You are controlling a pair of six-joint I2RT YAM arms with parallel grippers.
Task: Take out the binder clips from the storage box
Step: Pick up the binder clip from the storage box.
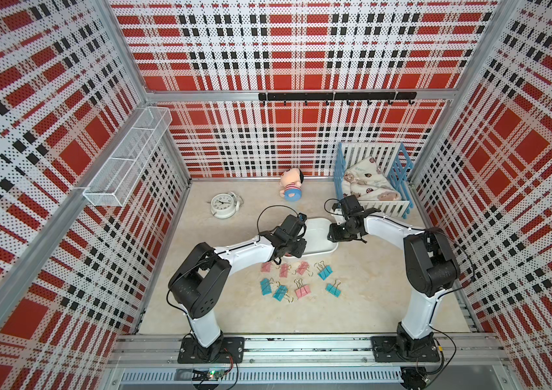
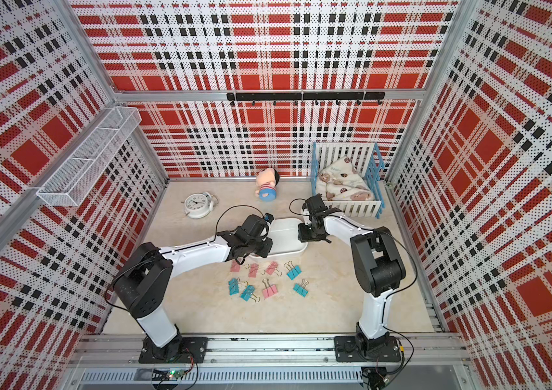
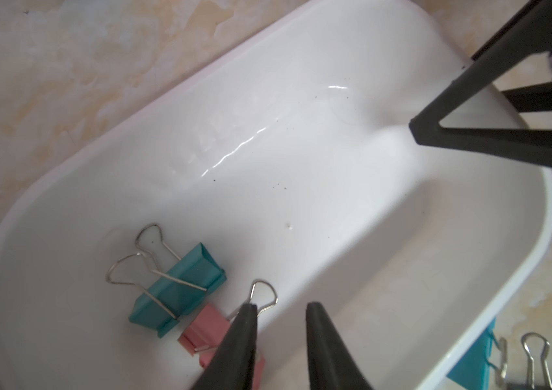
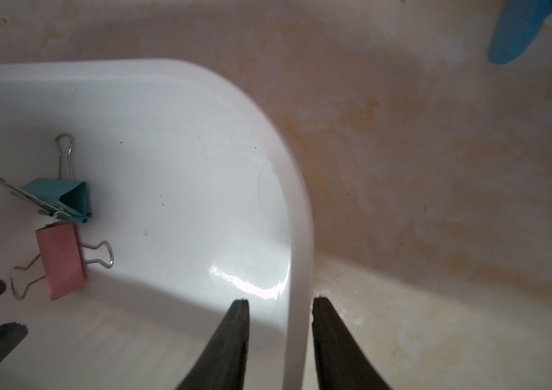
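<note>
The white storage box (image 1: pixel 318 236) (image 2: pixel 284 236) lies mid-table between both arms. Inside it, the left wrist view shows two binder clips, one teal (image 3: pixel 180 290) and one pink (image 3: pixel 203 327). My left gripper (image 3: pixel 281 309) hangs open just above the pink clip, whose wire handle (image 3: pixel 262 293) is by one fingertip; nothing lies between the jaws. My right gripper (image 4: pixel 281 302) straddles the box's wall (image 4: pixel 298 236) at the right end and is part open. The same teal clip (image 4: pixel 65 197) and pink clip (image 4: pixel 61 261) show in the right wrist view. Several more clips (image 1: pixel 298 280) (image 2: pixel 267 280) lie on the table in front of the box.
A white alarm clock (image 1: pixel 224 204) lies at the back left and a doll (image 1: pixel 291 185) at the back middle. The blue-and-white crib (image 1: pixel 372 182) stands just behind my right gripper. A wire-mesh basket (image 1: pixel 126 162) hangs on the left wall and a black hook rail (image 1: pixel 335 97) on the back wall.
</note>
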